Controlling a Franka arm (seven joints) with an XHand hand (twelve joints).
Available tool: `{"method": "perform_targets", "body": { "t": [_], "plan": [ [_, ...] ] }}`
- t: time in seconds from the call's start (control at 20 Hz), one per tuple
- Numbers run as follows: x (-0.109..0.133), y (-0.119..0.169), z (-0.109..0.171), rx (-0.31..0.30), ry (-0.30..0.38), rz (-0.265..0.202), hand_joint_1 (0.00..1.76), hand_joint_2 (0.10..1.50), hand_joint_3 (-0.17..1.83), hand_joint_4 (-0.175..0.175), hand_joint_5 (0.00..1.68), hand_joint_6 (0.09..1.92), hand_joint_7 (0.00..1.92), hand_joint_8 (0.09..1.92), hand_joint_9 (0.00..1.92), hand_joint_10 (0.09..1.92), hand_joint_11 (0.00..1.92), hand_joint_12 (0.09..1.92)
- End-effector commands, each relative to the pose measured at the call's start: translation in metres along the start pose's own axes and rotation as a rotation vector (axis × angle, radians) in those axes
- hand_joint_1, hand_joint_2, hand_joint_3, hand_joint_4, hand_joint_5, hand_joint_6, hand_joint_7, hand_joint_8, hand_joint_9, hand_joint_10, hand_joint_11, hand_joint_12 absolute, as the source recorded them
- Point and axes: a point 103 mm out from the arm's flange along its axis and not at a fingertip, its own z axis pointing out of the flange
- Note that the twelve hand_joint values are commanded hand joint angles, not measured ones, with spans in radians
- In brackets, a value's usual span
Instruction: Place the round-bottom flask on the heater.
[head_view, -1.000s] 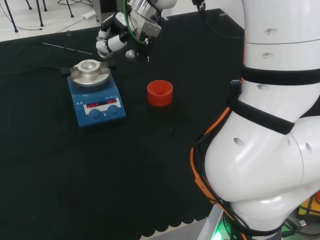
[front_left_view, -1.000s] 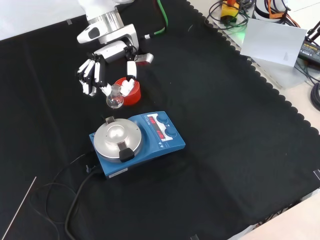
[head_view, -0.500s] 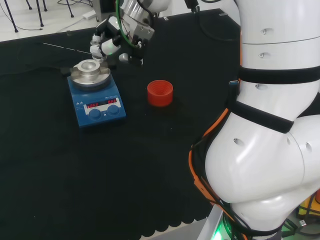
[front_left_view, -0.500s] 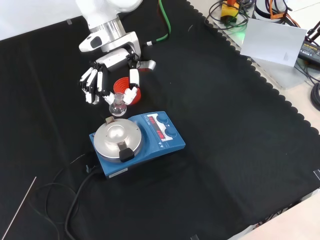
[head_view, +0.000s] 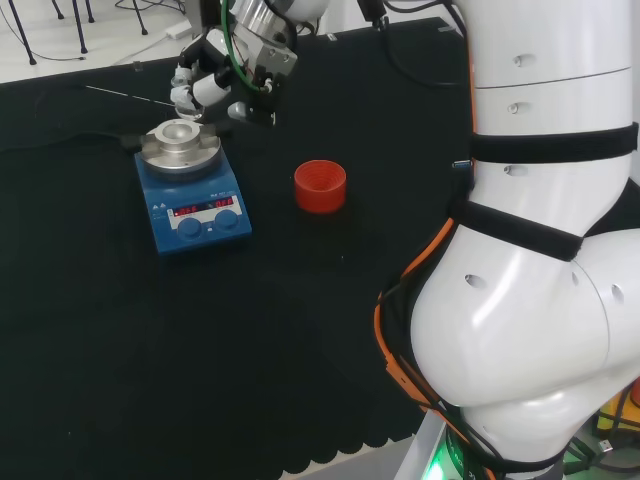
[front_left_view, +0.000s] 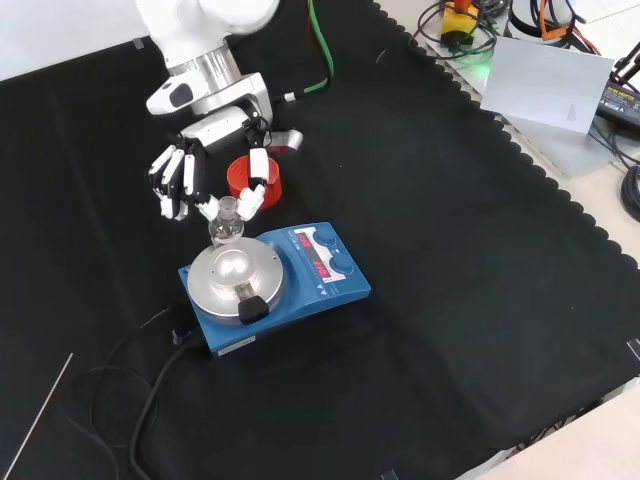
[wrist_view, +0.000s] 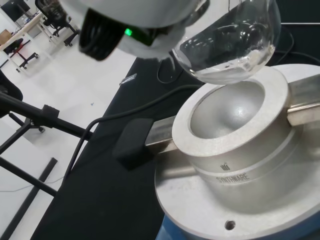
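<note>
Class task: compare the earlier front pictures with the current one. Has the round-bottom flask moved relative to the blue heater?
Yes. In the front view the round-bottom flask, held in the hand, has shifted from beside the red stand toward the heater, now at its bowl's far rim.

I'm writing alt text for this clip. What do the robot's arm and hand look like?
A glossy white arm with rounded links, black bands and orange cable near its base. A green cable runs along it. A metal wrist cuff carries the hand, whose fingers are black with white segments.

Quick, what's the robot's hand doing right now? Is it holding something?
Hand: shut on the round-bottom flask, pinching its neck above the heater.
</note>
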Motion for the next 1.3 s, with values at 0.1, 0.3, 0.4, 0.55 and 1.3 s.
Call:
{"method": "perform_targets", "body": {
  "t": [0.1,0.3,0.4,0.55,1.3],
  "plan": [
    [0.001,0.006,0.009,0.025,0.012,-0.003,1.13,0.60,0.87,0.087,1.18,0.95,0.54,0.53,0.72,0.49,0.29,1.31],
    [-0.002,0.009,0.014,0.034,-0.020,0.001,1.13,0.60,0.87,0.086,1.18,0.95,0.54,0.53,0.72,0.49,0.29,1.31],
    [-0.002,0.009,0.015,0.036,-0.017,0.001,1.13,0.60,0.87,0.085,1.18,0.95,0.54,0.53,0.72,0.49,0.29,1.31],
    [-0.001,0.011,0.015,0.039,-0.005,0.006,1.13,0.59,0.88,0.084,1.18,0.95,0.54,0.53,0.72,0.49,0.29,1.31],
    [-0.001,0.021,0.030,0.047,0.012,0.001,1.13,0.59,0.88,0.079,1.18,0.95,0.54,0.54,0.73,0.49,0.29,1.31]
  ]
}}
